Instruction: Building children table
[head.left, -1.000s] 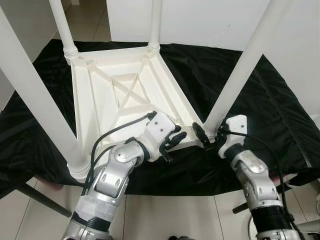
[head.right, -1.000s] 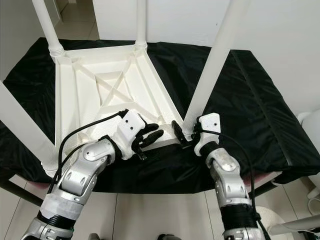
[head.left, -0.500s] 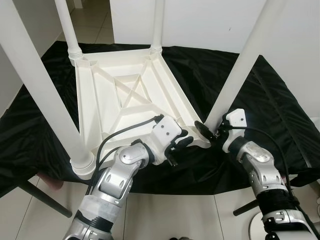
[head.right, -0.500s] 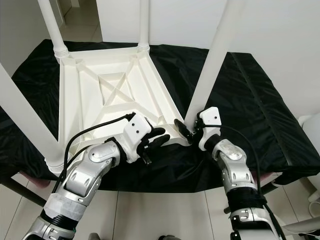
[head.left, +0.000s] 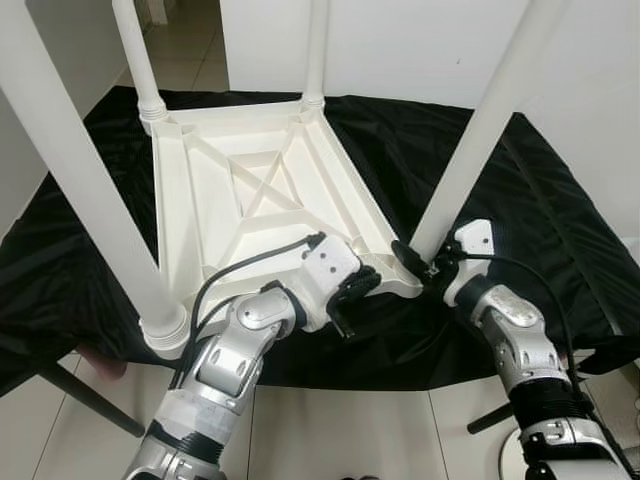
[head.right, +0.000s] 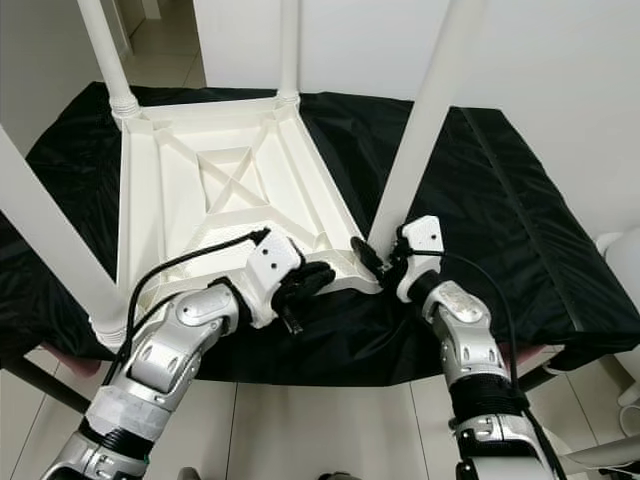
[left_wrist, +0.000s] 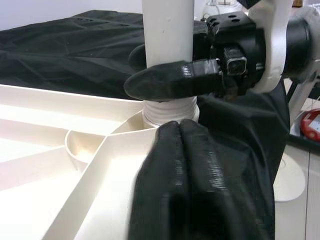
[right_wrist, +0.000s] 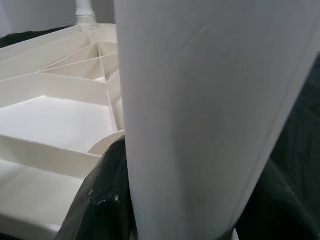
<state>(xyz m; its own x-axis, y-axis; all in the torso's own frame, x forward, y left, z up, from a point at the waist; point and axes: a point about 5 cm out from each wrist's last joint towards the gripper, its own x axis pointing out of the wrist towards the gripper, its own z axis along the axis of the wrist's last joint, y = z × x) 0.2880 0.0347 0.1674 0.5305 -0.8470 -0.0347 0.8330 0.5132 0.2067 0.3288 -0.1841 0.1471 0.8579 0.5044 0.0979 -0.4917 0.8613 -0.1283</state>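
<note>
A white plastic children's table lies upside down on a black cloth, its legs pointing up. My right gripper is shut on the base of the near right leg, just above its socket. The left wrist view shows one of its fingers across the front of that leg and another behind it. My left gripper is at the table's near edge, close to that corner. Its two fingers are pressed together and rest on the rim.
The near left leg rises close to my left arm. Two far legs stand at the back by the white wall. Below the cloth's front edge are tiled floor and a dark slanted support.
My left gripper's fingers, spread a second ago, have come together at the table's near edge. The right gripper stays at the leg's base. The head views have shifted a little.
</note>
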